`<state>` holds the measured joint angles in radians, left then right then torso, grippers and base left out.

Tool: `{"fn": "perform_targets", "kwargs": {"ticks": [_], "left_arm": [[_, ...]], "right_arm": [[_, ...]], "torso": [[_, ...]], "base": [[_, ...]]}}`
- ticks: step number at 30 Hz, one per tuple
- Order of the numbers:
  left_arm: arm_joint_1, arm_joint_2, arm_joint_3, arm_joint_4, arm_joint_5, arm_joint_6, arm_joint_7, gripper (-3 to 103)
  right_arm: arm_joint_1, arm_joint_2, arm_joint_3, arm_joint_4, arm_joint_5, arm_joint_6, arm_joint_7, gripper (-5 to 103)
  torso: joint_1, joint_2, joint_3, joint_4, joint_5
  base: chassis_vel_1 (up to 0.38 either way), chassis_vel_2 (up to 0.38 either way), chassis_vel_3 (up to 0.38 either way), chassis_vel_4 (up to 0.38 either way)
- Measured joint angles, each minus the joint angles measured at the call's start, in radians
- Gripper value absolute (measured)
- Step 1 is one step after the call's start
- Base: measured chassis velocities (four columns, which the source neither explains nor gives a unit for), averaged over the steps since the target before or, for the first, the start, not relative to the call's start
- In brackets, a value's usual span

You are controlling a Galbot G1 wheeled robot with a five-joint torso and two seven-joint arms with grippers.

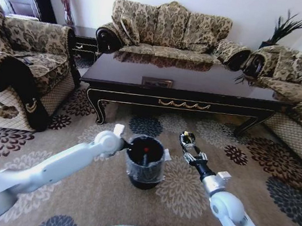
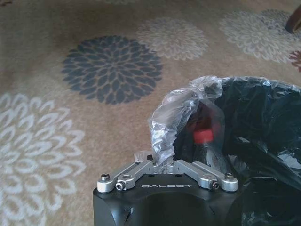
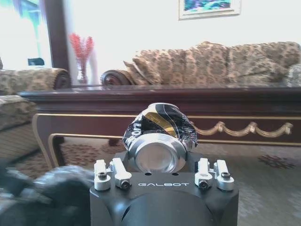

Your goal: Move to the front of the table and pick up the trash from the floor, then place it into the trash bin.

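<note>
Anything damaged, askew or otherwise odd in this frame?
The right gripper holds a crushed can, badly dented. The left gripper pinches the clear liner at the trash bin rim, bunching it. A red piece lies inside.

A home living room: patterned sofas (image 1: 169,30) surround a glossy dark coffee table (image 1: 184,81) beyond the claws, a floral carpet (image 1: 114,56) covers the floor, and a framed picture (image 3: 209,8) hangs above.
</note>
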<state>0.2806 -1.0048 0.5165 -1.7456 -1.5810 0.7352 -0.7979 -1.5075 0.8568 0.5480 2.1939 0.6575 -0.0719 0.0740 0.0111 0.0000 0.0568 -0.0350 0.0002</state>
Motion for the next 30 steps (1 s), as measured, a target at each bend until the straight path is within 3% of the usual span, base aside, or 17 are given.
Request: {"fn": "perform_targets", "kwargs": {"ticks": [12,25,28,30], "left_arm": [[-0.096,-0.113,0.13,0.071,-0.023,0.0,-0.026,3],[-0.112,-0.142,0.156,0.031,-0.055,0.0,-0.055,3],[-0.109,-0.132,0.149,0.021,-0.057,0.0,-0.058,3],[-0.107,-0.129,0.146,0.018,-0.056,0.0,-0.058,3]], "right_arm": [[-0.153,0.03,-0.023,0.102,-0.099,0.018,-0.026,63],[-0.164,0.039,-0.034,0.075,-0.111,0.022,-0.025,61],[-0.161,0.04,-0.037,0.073,-0.112,0.021,-0.024,78],[-0.16,0.04,-0.037,0.073,-0.112,0.02,-0.023,78]], "torso": [[0.0,0.0,0.0,0.0,-0.0001],[0.0,0.0,0.0,0.0,-0.0002],[0.0,0.0,0.0,0.0001,-0.0002],[0.0,0.0,0.0,0.0002,-0.0002]], "base": [[0.0,0.0,0.0,0.0],[0.0,0.0,0.0,0.0],[0.0,0.0,0.0,0.0],[0.0,0.0,0.0,0.0]]}}
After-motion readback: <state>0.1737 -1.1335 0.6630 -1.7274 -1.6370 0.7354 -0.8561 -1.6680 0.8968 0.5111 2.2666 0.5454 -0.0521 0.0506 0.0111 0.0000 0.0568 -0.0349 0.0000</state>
